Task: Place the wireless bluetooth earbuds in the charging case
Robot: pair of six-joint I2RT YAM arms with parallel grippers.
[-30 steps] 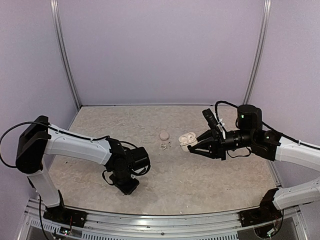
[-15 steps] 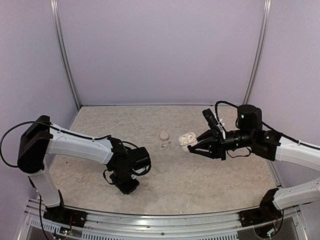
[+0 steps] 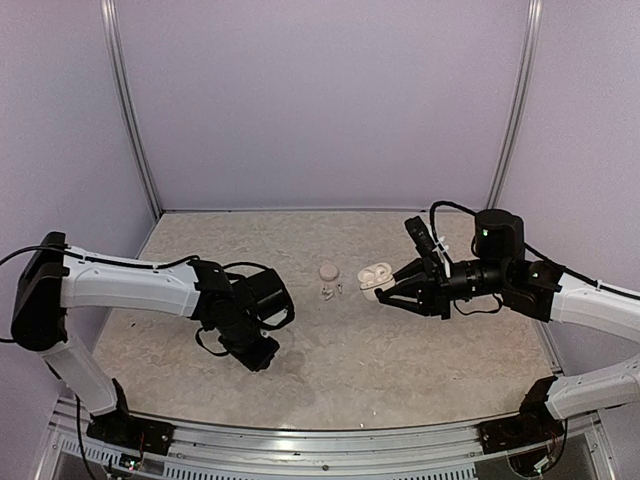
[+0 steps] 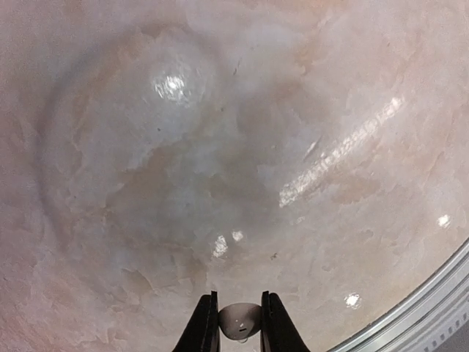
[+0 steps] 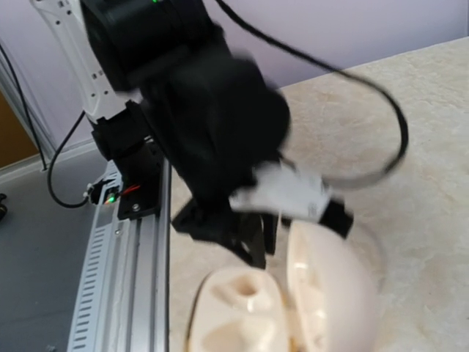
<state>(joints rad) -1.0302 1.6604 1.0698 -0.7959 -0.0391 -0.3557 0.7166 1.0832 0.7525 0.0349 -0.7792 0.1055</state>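
Case (image 3: 375, 278) open, clamped in right gripper (image 3: 379, 289) | left gripper (image 4: 239, 299) pinches small white rounded piece (image 4: 240, 321), arm swung leftward

Left wrist view: the lower edge cuts off my left end effector (image 4: 238, 299) just below its fingertips. A small white rounded object (image 4: 239, 321) between them is whole in view, identity indeterminate.

Right wrist view: the lower edge cuts off the charging case (image 5: 322, 286). My left arm (image 5: 198, 95) behind it is blurred.

Top view: the earbuds (image 3: 326, 293) are too small to show orientation.
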